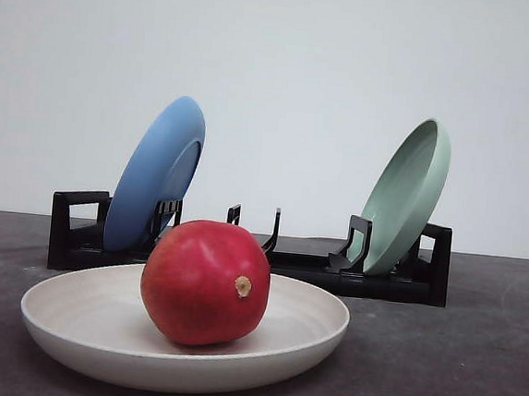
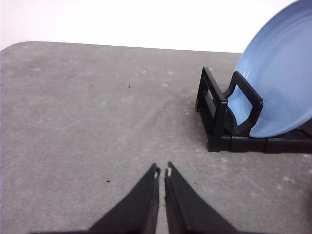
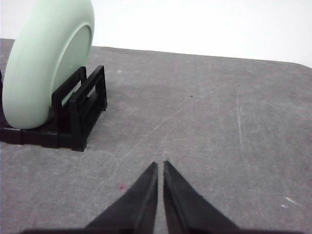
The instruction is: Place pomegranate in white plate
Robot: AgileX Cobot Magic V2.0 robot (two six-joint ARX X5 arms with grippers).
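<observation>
The pomegranate (image 1: 204,282), red with a small tan stem nub, rests inside the white plate (image 1: 60,314), which lies flat on the grey table near the front. My left gripper (image 2: 162,170) is shut with nothing in it, hovering over bare table to the left of the rack's blue-plate end. My right gripper (image 3: 160,164) is also shut and holds nothing, over bare table to the right of the rack's green-plate end.
A black dish rack (image 1: 397,276) stands behind the white plate. A blue plate (image 1: 150,177) leans in its left end and a pale green plate (image 1: 404,196) in its right. Grey table stretches beyond both rack ends.
</observation>
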